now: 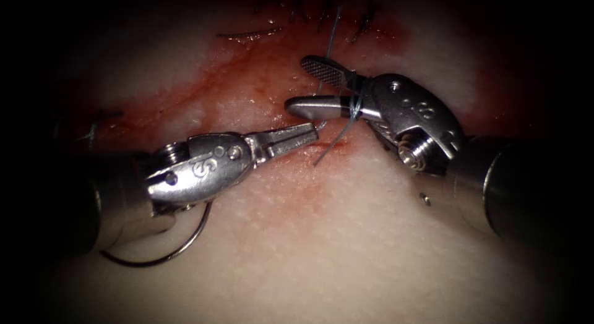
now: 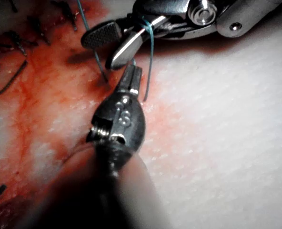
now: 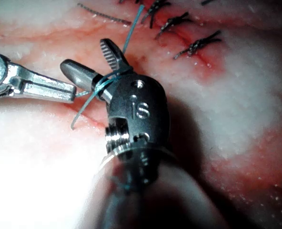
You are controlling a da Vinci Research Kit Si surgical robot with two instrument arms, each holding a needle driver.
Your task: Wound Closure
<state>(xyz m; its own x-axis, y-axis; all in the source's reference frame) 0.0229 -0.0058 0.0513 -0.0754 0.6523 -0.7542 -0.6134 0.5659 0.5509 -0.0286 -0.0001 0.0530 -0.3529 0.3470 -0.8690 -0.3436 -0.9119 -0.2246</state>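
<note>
My left tool comes in from the left with its jaws shut on the blue thread close to its short end. My right tool stands open just beyond it, and the thread is looped around the base of its jaws. One strand runs up toward the stitched cut, and a free tail hangs over the tissue. The curved needle hangs at the lower left, partly under the left tool's shaft, and neither tool holds it. The wrist views show the same loop and the left tool's tip.
Several dark finished stitches cross the cut at the top, also seen from the right wrist. A loose cut piece of thread lies on red fluid. Pale tissue spreads in front of the tools.
</note>
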